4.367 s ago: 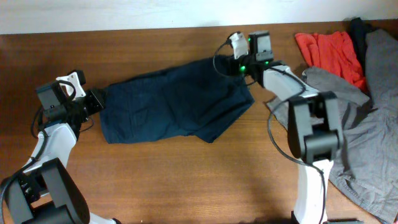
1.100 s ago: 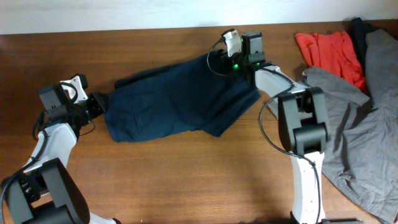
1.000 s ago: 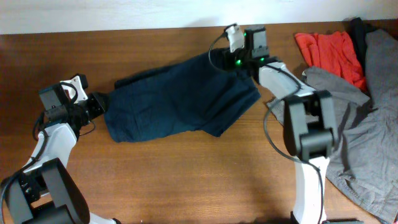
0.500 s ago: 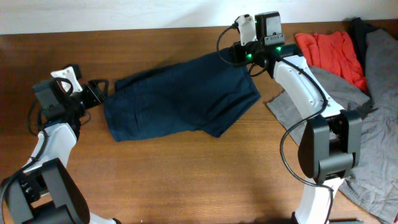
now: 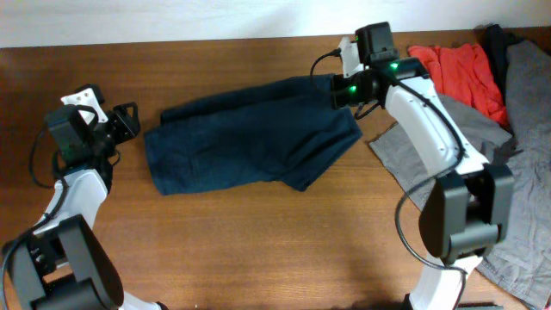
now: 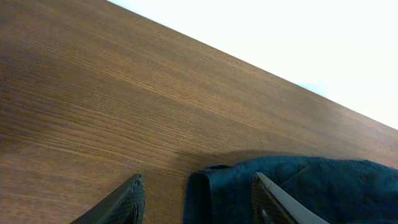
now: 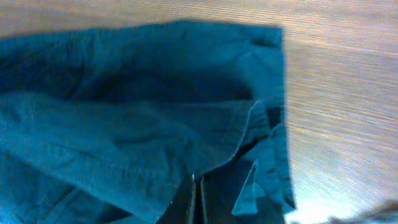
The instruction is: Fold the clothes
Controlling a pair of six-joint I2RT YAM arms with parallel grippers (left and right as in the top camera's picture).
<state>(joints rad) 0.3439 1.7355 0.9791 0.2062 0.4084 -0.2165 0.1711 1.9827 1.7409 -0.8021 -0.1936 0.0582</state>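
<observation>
On the counter (image 5: pixel 258 250), the shorts (image 5: pixel 250 138) lie spread between my hands. My left hand (image 6: pixel 196 186) is partly open and holds nothing; my right hand (image 7: pixel 196 190) is closed on their corner. I think pulling from one side only could drag or bunch them.

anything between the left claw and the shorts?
Only bare table, seen in the overhead view. The open left claw sits just off the shorts.

This looks to me like a robotics lab. A bare wood-grain tabletop (image 5: pixel 258 250) sits against a plain white wall (image 5: pixel 172 17), with my left arm (image 5: pixel 73 189) and right arm (image 5: pixel 430 129) standing at it.
</observation>
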